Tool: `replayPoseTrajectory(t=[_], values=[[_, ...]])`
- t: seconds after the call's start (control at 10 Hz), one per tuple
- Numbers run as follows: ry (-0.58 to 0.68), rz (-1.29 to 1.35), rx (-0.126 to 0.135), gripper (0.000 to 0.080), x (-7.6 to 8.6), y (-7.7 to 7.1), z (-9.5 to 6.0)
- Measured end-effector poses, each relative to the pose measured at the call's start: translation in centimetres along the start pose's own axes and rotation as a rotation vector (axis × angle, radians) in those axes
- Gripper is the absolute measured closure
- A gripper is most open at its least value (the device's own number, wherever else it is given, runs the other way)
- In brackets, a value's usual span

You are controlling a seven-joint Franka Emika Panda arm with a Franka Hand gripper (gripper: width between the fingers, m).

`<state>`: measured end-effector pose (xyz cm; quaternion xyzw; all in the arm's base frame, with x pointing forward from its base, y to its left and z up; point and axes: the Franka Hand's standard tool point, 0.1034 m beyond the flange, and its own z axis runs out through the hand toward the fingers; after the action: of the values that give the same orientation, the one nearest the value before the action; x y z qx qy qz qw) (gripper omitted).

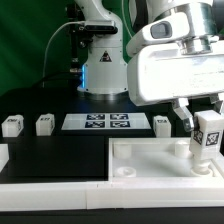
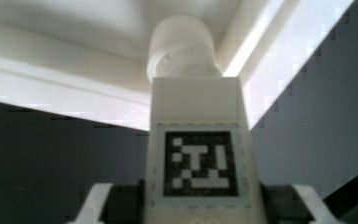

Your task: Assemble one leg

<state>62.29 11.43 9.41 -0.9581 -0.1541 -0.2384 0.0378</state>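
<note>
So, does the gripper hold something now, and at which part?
Yes, the gripper holds the leg, clamped on two opposite sides at the end that carries the marker tag.

This is a robotics lab. A white robot arm's base (image 1: 103, 72) stands on a black table (image 1: 50, 148), and a marker board (image 1: 97, 122) of printed tags lies flat before it. Small white parts (image 1: 44, 124) beside the board carry the same kind of tag, as does the leg (image 1: 207, 140) clamped in the gripper (image 1: 205, 125). A dark stand (image 1: 74, 52) rises behind.
</note>
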Motion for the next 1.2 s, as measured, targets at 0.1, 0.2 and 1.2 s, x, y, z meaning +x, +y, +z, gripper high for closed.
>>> replayPoseTrajectory(t=[0.1,0.2,1.2], values=[[0.007,0.0,-0.001,0.0506,0.0,-0.1,0.1],[0.008,0.0,-0.001,0.0506,-0.1,-0.1,0.3],[0.058,0.0,-0.01,0.0506,-1.3,-0.6,1.4]])
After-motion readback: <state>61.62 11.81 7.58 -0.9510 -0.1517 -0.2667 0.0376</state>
